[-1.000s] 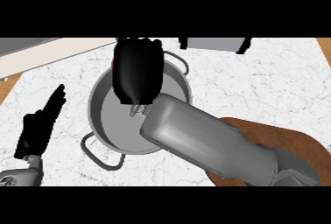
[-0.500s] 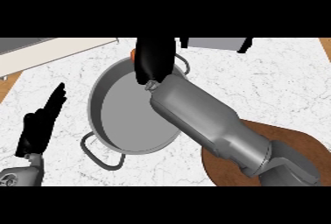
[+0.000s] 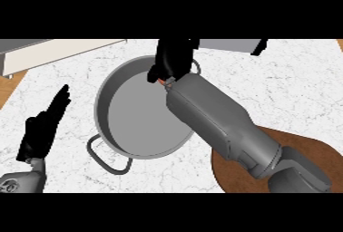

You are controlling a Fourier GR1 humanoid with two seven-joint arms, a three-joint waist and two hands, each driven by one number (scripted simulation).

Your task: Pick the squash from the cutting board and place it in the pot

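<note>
Marble counter (image 3: 281,90) was topped by a pot (image 3: 134,118); the right hand (image 3: 173,59) was open above the squash (image 3: 165,81) at its far rim, the left hand (image 3: 43,127) spread open beside it.

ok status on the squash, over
Squash released, right hand open above the pot at its far rim. Left hand open, resting at left. No obstacle seen.
</note>
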